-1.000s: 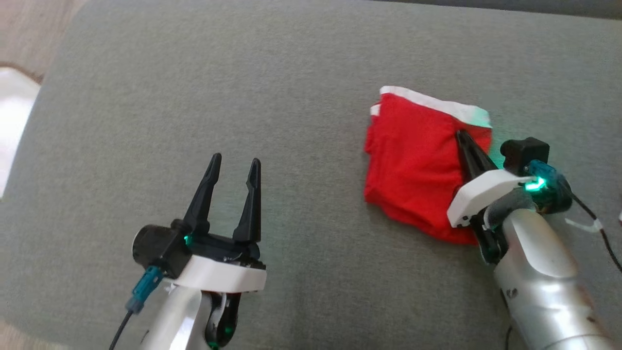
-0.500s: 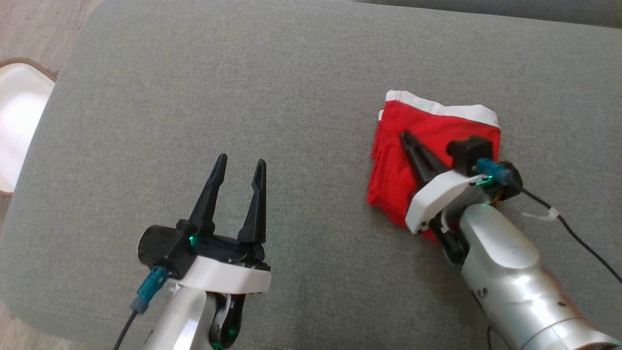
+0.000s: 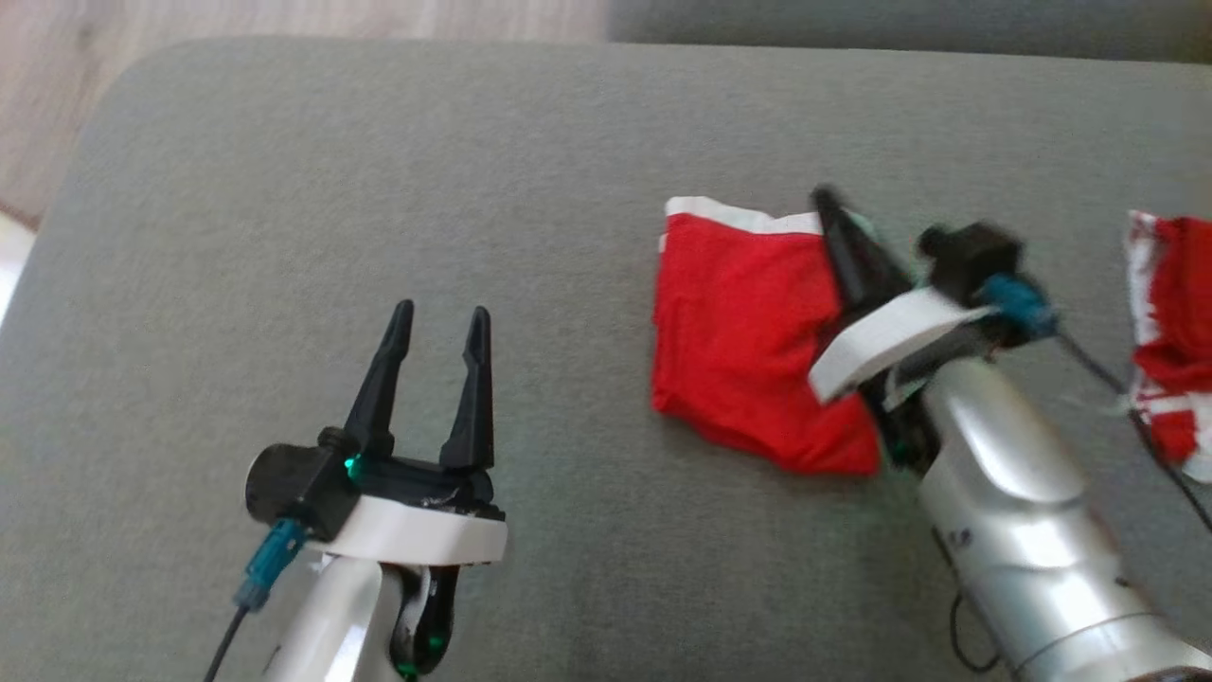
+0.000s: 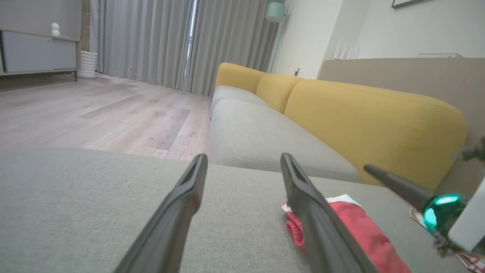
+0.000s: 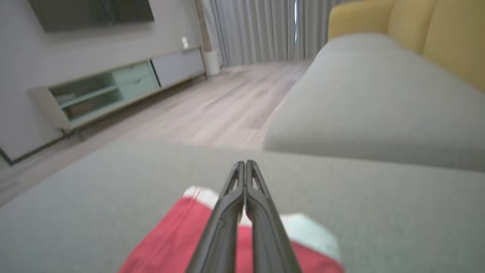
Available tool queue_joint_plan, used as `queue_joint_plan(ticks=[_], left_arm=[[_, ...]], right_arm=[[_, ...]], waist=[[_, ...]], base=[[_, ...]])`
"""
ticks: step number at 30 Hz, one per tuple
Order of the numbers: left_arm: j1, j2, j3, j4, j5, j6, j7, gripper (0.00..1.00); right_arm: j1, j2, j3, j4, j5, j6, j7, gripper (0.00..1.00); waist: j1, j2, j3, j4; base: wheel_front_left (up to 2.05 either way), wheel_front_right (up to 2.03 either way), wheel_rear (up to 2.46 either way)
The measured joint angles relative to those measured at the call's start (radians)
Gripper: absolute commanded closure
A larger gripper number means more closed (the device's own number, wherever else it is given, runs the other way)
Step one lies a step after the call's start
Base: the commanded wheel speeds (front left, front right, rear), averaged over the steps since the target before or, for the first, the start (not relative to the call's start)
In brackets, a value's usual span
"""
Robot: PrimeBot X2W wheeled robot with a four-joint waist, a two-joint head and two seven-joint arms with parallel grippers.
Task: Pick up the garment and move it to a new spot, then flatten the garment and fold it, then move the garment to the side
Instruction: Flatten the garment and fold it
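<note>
Your right gripper [image 3: 829,206] has its two long dark fingers pressed tight together, with nothing pinched between them. In the right wrist view they lie over the far edge of the folded red garment with the white band [image 3: 739,322], tips near that band. From the left wrist view the tips look lifted clear of the cloth, though I can't rule out contact.

Your left gripper [image 3: 440,317] stands spread and empty, well apart to the left above the grey fabric cushion [image 3: 379,170]. A second red-and-white cloth [image 3: 1169,322] lies at the right edge.

The garment sits on the cushion's right half as a compact packet, so I judge the move to the side is what remains. Spread the right fingers before you come down. Bite the thick folded edge through all layers, not the top one alone, or the fold may fall open. Carry it low and set it on bare cushion, away from the other cloth.
</note>
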Motion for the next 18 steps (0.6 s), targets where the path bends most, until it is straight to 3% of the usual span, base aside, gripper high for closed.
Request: queue_joint_plan(ticks=[4, 5, 6, 7, 18], left_arm=[[0.002, 0.000, 0.022, 0.002, 0.001, 0.000, 0.000, 0.00], [0.003, 0.000, 0.023, 0.003, 0.001, 0.000, 0.000, 0.00], [0.003, 0.000, 0.023, 0.003, 0.001, 0.000, 0.000, 0.00], [0.010, 0.000, 0.025, 0.003, 0.001, 0.000, 0.000, 0.00], [0.099, 0.000, 0.053, 0.019, -0.002, 0.000, 0.000, 0.00]], right_arm=[[0.098, -0.001, -0.146, -0.154, -0.063, 0.000, -0.003, 1.00], [0.140, -0.001, -0.173, -0.181, -0.077, 0.000, -0.003, 0.95], [0.140, -0.001, -0.173, -0.181, -0.077, 0.000, -0.003, 0.43], [0.225, 0.001, -0.215, -0.227, -0.100, 0.000, -0.003, 0.00], [0.454, 0.016, -0.272, -0.413, -0.077, 0.000, -0.003, 0.00]], waist=[[0.0000, 0.0000, -0.024, -0.051], [0.0000, 0.0000, -0.031, -0.063], [0.0000, 0.0000, -0.031, -0.063], [-0.0001, 0.0000, -0.046, -0.084], [-0.0001, 0.0000, -0.114, -0.165]], base=[[0.00, 0.00, 0.00], [0.00, 0.00, 0.00], [0.00, 0.00, 0.00], [0.00, 0.00, 0.00], [0.00, 0.00, 0.00]])
